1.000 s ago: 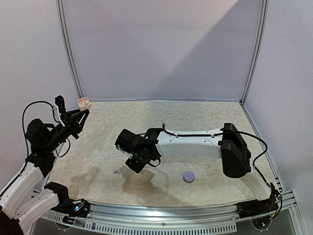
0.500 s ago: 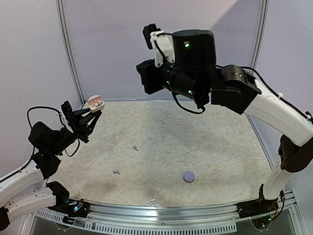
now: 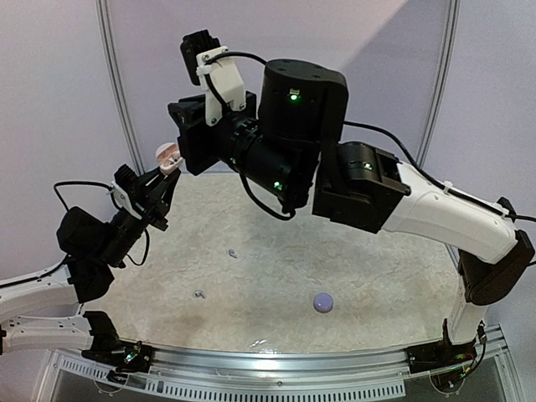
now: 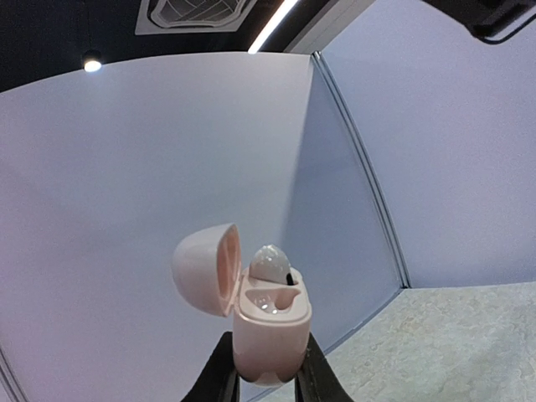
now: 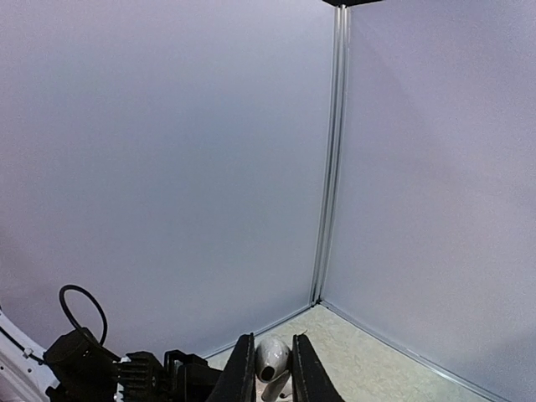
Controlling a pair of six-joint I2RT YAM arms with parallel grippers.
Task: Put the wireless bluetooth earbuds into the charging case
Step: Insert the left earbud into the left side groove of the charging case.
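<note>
Left wrist: my left fingers (image 4: 222, 368) clamp the open charging case (image 4: 268, 327) upright. My right fingers (image 5: 243, 368) pinch an earbud (image 5: 270, 358) close beside it.

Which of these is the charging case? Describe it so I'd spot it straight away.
Find the left arm, angled up over the table's left side. The left gripper pinches the charging case in mid-air. It is pale pink with its lid flipped open, unlike the round lavender blob lying on the table.
</note>
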